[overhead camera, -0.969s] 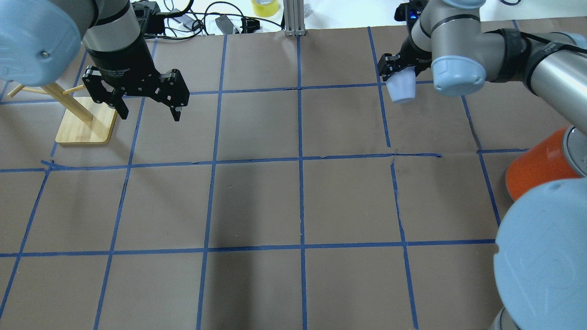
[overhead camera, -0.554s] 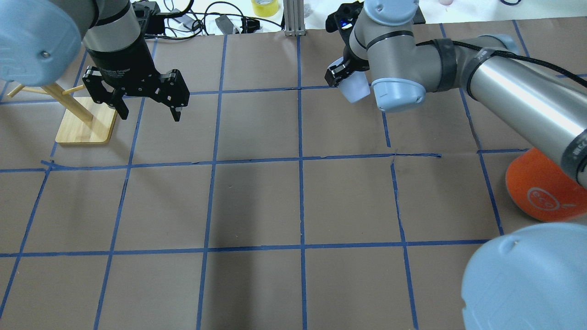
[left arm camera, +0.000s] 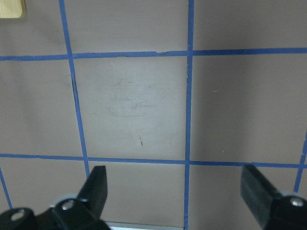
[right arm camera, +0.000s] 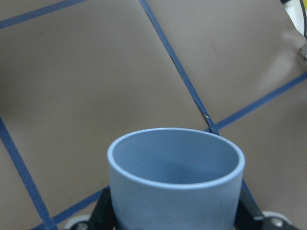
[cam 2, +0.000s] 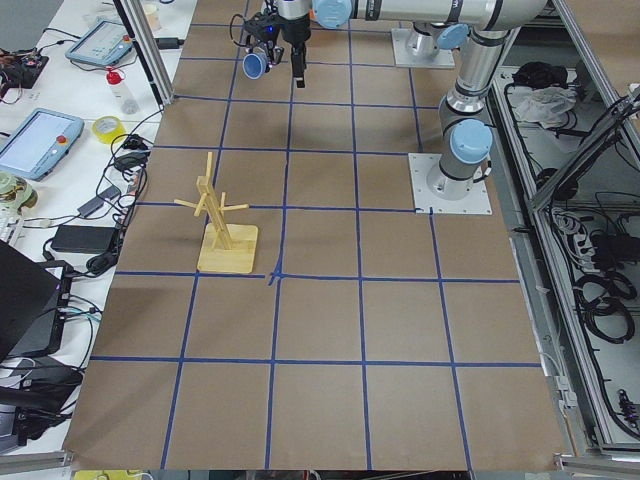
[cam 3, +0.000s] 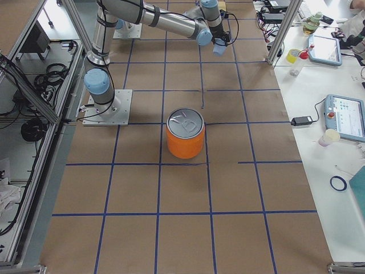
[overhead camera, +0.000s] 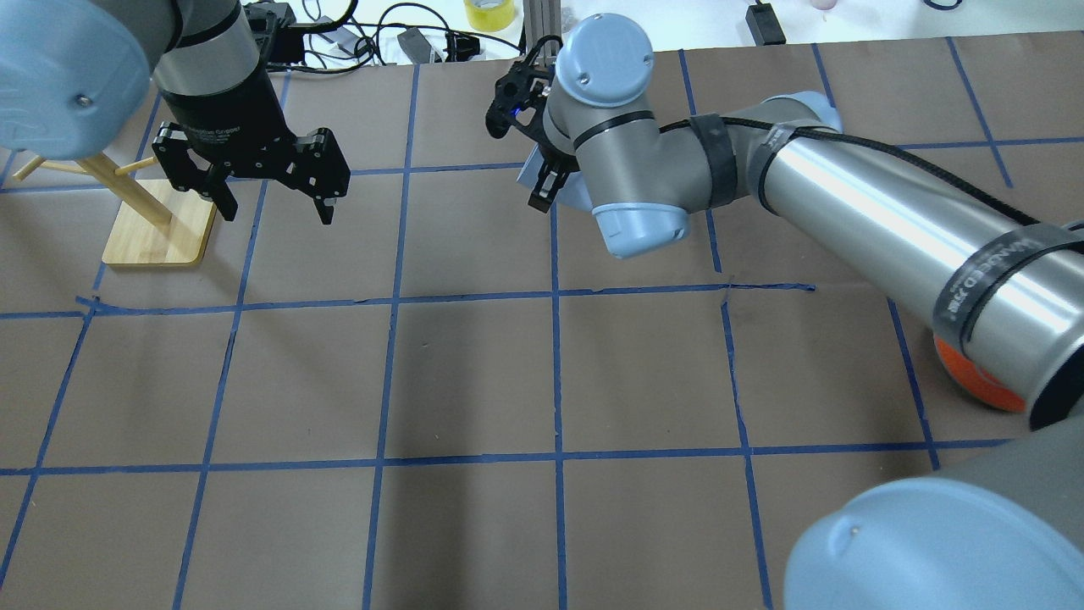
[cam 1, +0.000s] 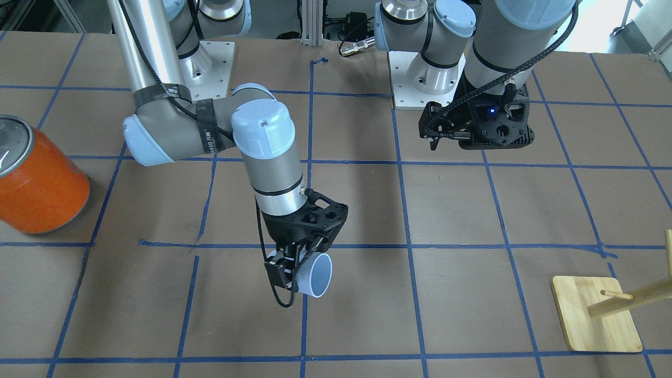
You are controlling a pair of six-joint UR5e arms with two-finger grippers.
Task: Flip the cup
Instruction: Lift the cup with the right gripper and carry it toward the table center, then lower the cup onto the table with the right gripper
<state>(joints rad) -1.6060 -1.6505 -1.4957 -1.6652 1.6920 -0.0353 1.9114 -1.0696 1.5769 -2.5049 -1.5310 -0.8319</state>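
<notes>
My right gripper is shut on the pale blue cup and holds it above the table near the centre line, at the far side. The cup is tipped on its side, its open mouth facing mostly to the robot's left. In the right wrist view the cup fills the lower frame between the fingers. In the overhead view the wrist hides most of the cup. My left gripper is open and empty, hanging above the table far to the cup's left; its wrist view shows the fingers wide apart.
A large orange can stands on the robot's right side of the table. A wooden peg stand stands at the far left, just behind my left gripper. Cables and a tape roll lie beyond the far table edge.
My right arm has swung the cup leftward in the overhead view, from the back right square to the centre line, and turned it. The left arm has not moved.
</notes>
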